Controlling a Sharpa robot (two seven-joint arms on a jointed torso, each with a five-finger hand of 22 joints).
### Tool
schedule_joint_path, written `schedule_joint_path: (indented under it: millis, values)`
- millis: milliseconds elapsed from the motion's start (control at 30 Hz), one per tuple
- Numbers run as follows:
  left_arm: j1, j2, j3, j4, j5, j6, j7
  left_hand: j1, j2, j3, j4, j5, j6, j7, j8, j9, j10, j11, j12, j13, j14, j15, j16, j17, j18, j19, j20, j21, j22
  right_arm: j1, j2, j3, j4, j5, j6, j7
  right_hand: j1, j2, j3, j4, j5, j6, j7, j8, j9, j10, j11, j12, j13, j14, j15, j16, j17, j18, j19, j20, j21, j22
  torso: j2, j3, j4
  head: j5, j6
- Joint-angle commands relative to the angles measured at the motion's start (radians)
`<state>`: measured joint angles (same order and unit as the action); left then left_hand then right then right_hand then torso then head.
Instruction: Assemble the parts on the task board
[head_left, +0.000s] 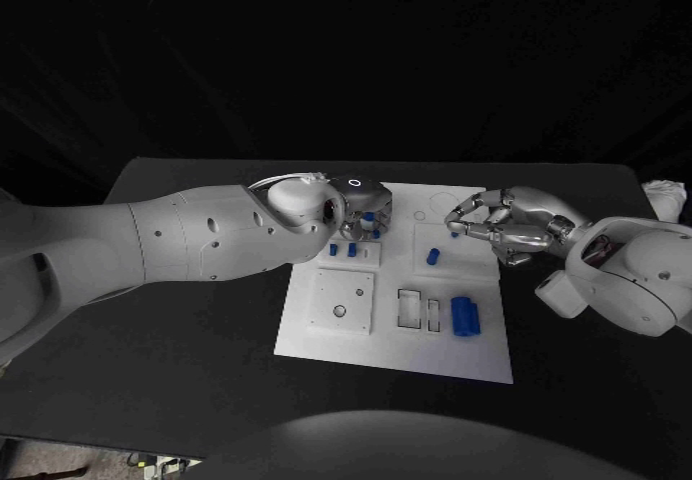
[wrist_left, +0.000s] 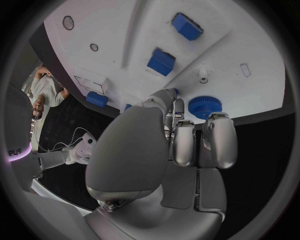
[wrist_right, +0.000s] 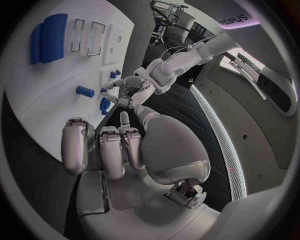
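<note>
A: Fingers (wrist_left: 185, 143) of the left hand (head_left: 351, 203) curled down over the gear (wrist_left: 205, 106), at the far left corner of the board (head_left: 389, 345). Gripping it or only touching? Can't tell from here.

B: Looks like the gear step, then. Seating it or lifting it, hard to say. Now the right hand (head_left: 500, 227): fingers tucked in, nothing in them, hovering at the board's far right edge.

A: Plenty left to do, by the look of it. Peg (head_left: 431, 257) standing upright mid-board, big block (head_left: 463, 316) flat toward the board's near right corner, small pieces (head_left: 343, 249) standing just on the near side of the gear.

B: Next up, probably: a firm pinch on the gear's rim, then straight down, square into its seat. Calls for care not to knock those small pieces.
</note>
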<state>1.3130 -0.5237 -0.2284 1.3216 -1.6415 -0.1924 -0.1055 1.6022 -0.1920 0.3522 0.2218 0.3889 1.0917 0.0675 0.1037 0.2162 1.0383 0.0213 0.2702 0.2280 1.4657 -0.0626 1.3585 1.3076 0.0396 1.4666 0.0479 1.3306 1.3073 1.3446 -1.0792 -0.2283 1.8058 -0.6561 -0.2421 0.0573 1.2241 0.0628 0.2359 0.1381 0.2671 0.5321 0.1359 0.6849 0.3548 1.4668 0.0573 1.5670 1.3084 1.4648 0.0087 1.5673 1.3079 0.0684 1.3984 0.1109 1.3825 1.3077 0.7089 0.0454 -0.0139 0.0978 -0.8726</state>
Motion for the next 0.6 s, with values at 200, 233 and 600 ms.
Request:
schedule_joint_path:
  millis: [200,233,600]
  values:
    - [-0.009,0.008,0.000,-0.009,-0.020,-0.016,0.016,-0.006,0.008,0.004,-0.011,-0.022,0.014,0.000,0.004,-0.002,0.013,-0.001,0.004,-0.003,0.039,-0.008,-0.012,0.011,0.016,0.008,-0.007,-0.006,0.181,-0.001,-0.001,0.000,0.002,-0.002,0.020,0.000,0.004,-0.005,-0.008,0.000,0.005,0.000,0.000,0.001,-0.001,0.104,-0.006,0.004,0.262,0.106,-0.007,0.003,0.263,-0.011,-0.004,0.003,-0.004,0.187,0.001,-0.0003,-0.0002,0.001,0.000]
    - [-0.010,0.008,0.000,-0.010,-0.021,-0.019,0.018,-0.008,0.008,0.004,-0.013,-0.028,0.017,-0.001,0.004,-0.002,0.016,-0.002,0.005,-0.004,0.038,-0.008,-0.014,0.008,0.016,0.008,-0.008,-0.006,0.181,-0.001,-0.001,0.000,0.002,-0.002,0.020,0.000,0.004,-0.005,-0.008,0.000,0.005,0.000,0.000,0.001,-0.001,0.104,-0.006,0.004,0.262,0.106,-0.007,0.003,0.263,-0.011,-0.004,0.003,-0.004,0.187,0.001,-0.0003,-0.0003,0.001,0.000]
    - [-0.015,0.016,0.000,-0.021,-0.022,-0.035,0.032,-0.013,0.009,0.003,-0.021,-0.046,0.028,-0.010,0.007,-0.003,0.025,-0.008,0.008,-0.007,0.036,-0.011,-0.022,-0.004,0.017,0.007,-0.010,-0.011,0.180,-0.007,0.001,0.000,0.000,-0.001,0.021,-0.002,0.004,-0.004,-0.008,0.000,0.005,0.001,0.000,0.001,-0.002,0.104,-0.006,0.004,0.262,0.106,-0.007,0.003,0.263,-0.011,-0.005,0.003,-0.005,0.187,0.000,0.0002,-0.0007,0.004,0.000]
